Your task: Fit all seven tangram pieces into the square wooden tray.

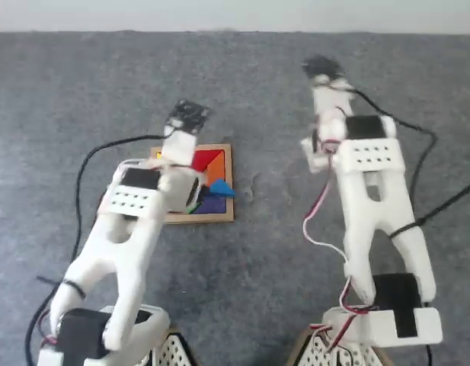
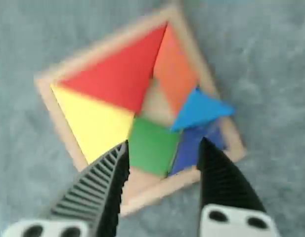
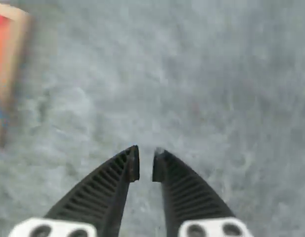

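Observation:
The square wooden tray [image 2: 61,121] lies below my left gripper [image 2: 163,145], which hangs open above it. Inside lie a red triangle [image 2: 117,74], a yellow triangle [image 2: 95,121], an orange piece [image 2: 174,71], a green square [image 2: 152,145] and a dark blue piece [image 2: 192,143]. A light blue triangle [image 2: 199,108] rests crooked, one corner poking over the rim. Bare wood shows in the tray's middle. In the high view the left arm covers much of the tray [image 1: 219,219]. My right gripper [image 3: 146,149] hangs shut over bare carpet, to the right of the tray.
Grey carpet [image 1: 265,91] covers the whole table. A black cable [image 1: 86,164] loops left of the tray, and cables trail from the right arm [image 1: 372,191]. The tray's edge [image 3: 14,49] shows in the right wrist view.

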Motion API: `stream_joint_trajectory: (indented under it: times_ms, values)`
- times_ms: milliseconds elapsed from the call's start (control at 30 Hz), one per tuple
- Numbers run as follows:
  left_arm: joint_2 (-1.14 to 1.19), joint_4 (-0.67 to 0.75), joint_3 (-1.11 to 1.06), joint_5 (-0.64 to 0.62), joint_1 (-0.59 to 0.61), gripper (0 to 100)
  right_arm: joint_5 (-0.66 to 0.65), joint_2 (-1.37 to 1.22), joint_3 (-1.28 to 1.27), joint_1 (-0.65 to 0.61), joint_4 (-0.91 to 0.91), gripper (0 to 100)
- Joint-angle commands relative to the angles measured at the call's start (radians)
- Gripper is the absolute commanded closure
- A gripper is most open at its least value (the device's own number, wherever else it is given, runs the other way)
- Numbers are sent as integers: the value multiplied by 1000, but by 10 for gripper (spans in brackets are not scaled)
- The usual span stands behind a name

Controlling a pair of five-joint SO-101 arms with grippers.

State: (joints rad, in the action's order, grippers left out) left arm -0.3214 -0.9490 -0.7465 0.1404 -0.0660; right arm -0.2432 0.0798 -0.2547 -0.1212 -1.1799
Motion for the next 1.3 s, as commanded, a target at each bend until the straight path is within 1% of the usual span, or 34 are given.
stream_joint_trajectory:
  times_ms: [0,100,167,233,333,500,600,733,800,1000,1167,1267]
  values:
    - [152,-52,202,110,-87,772,18,33,-124,41,133,993]
    - [345,-97,328,262,-143,773,17,27,-144,42,156,990]
    - [450,-121,404,318,-149,791,17,28,-144,44,156,990]
    - [514,-124,456,373,-144,807,17,24,-147,41,156,990]
    - [543,-104,479,462,-137,808,17,24,-149,38,157,991]
    - [548,-46,484,477,-132,807,17,24,-149,36,157,990]
    - [551,-48,484,509,-130,812,18,24,-150,36,157,990]
    - [552,-51,475,497,-106,813,18,24,-150,36,157,990]
    - [552,-51,460,473,-95,813,18,24,-150,36,157,990]
    - [546,-46,455,203,-55,813,18,24,-150,36,157,990]
    - [542,-44,455,91,-55,813,18,24,-150,36,157,991]
    - [540,-46,479,-12,-54,813,18,24,-150,36,157,991]
